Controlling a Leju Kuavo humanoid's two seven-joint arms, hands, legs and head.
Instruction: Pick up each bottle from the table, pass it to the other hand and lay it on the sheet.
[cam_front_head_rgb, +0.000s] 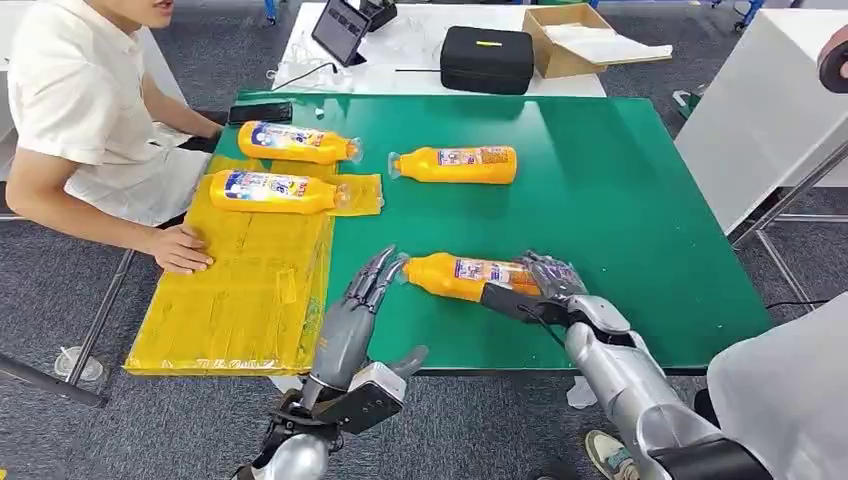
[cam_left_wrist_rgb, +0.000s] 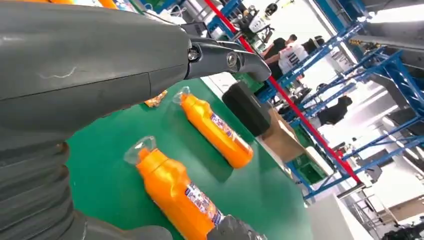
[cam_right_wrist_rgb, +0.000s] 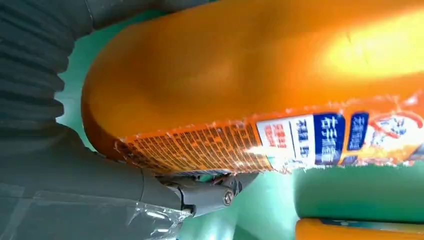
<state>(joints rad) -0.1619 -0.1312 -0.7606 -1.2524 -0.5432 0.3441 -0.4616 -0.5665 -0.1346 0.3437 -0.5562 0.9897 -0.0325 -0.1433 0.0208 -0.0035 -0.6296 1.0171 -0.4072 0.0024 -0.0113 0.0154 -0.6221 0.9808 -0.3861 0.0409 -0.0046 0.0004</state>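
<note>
1. Nearest me, the right hand (cam_front_head_rgb: 540, 283) grips a bottle (cam_front_head_rgb: 462, 275) by its base, resting on the green table (cam_front_head_rgb: 620, 200).
2. The left hand (cam_front_head_rgb: 362, 300) is empty, fingers spread — its tips near the bottle's cap.
3. Farther on, another bottle (cam_front_head_rgb: 455, 164) lies on the table.
4. Two bottles (cam_front_head_rgb: 270, 191) (cam_front_head_rgb: 297, 141) lie on the yellow sheet (cam_front_head_rgb: 240, 290) — a person's hand (cam_front_head_rgb: 180, 248) rests on its edge.

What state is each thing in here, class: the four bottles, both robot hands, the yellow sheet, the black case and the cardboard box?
Held bottle: on its side, gripped by right hand.
Left hand: open, fingertips by the held bottle's cap.
Far bottle: lying on green table.
Two bottles: lying on yellow sheet.
Black case: closed.
Cardboard box: open.
</note>
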